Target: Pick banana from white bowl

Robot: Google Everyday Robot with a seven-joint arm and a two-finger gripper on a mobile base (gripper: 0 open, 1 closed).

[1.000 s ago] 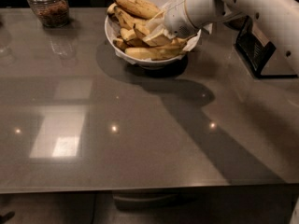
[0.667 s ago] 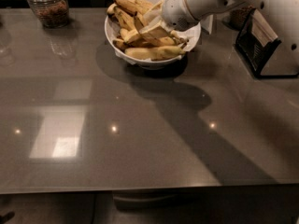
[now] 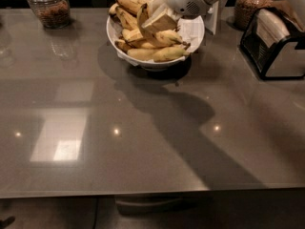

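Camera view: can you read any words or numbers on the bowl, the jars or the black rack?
None: no words, labels or numbers can be read anywhere. The white bowl, glass jar and black rack show no writing. The claw is over the bananas in the bowl.
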